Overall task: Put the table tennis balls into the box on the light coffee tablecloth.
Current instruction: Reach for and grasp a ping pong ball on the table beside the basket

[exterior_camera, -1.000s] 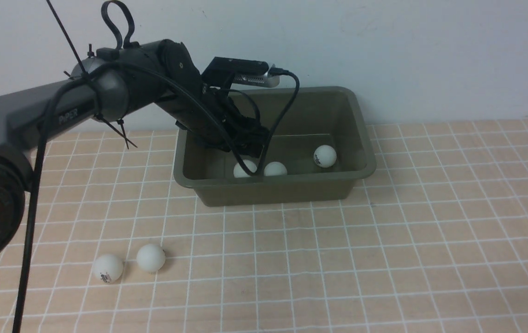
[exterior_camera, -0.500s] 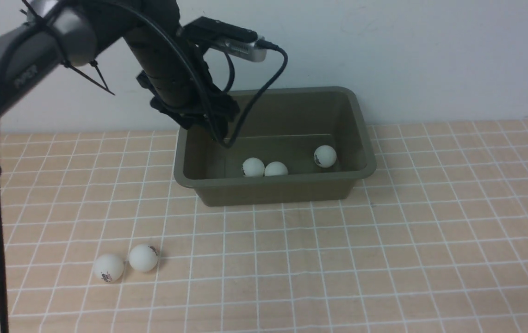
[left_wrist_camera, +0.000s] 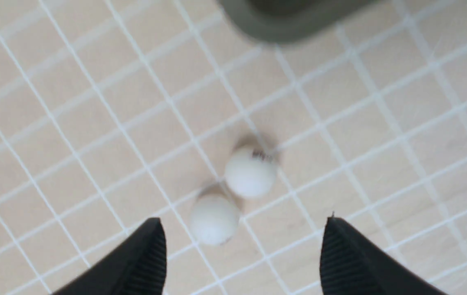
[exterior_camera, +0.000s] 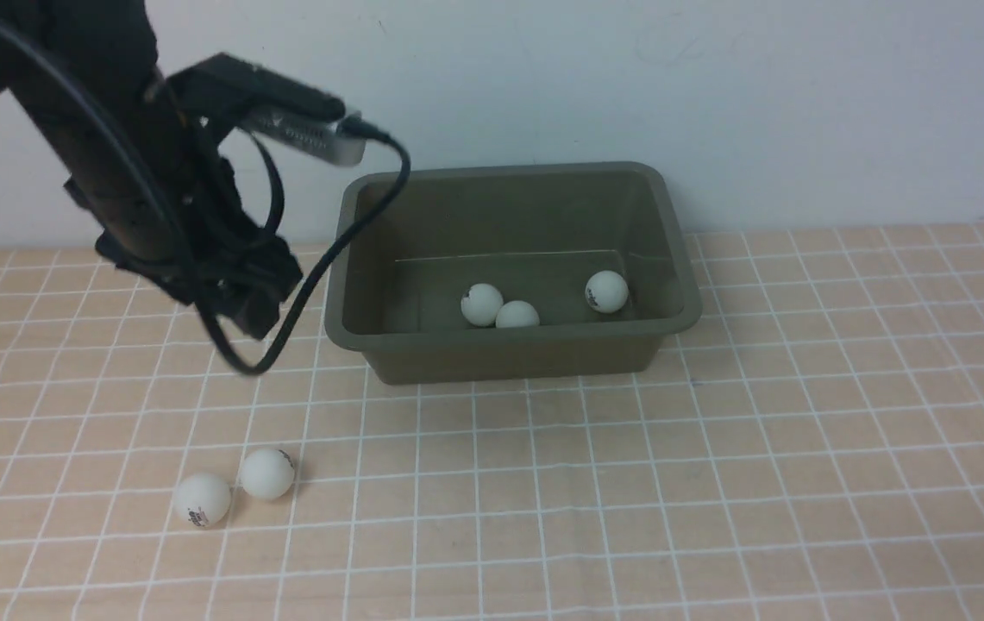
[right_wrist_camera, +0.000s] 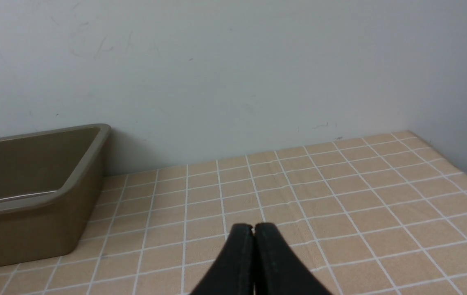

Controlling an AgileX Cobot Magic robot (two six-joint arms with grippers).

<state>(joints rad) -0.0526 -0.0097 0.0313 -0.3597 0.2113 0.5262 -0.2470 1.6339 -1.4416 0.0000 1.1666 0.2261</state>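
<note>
Front view: three table tennis balls [exterior_camera: 606, 291] in the box [exterior_camera: 509, 355], two out on the cloth

The olive-grey box stands at the back of the light coffee tablecloth [exterior_camera: 716, 483], close to the wall [exterior_camera: 716, 103]. On its floor two balls touch each other near the front wall [exterior_camera: 481, 304] [exterior_camera: 517, 315], and the third sits apart, toward the robot's right. Two more balls [exterior_camera: 267, 473] [exterior_camera: 202, 499] lie side by side on the cloth, well in front of the box on the robot's left. The left gripper [left_wrist_camera: 243, 221] hangs above that pair, jaws spread wide with nothing between them, off to the left of the box rim. The right gripper [right_wrist_camera: 253, 227] is pressed fully closed and empty, over bare cloth to the right of the box.
</note>
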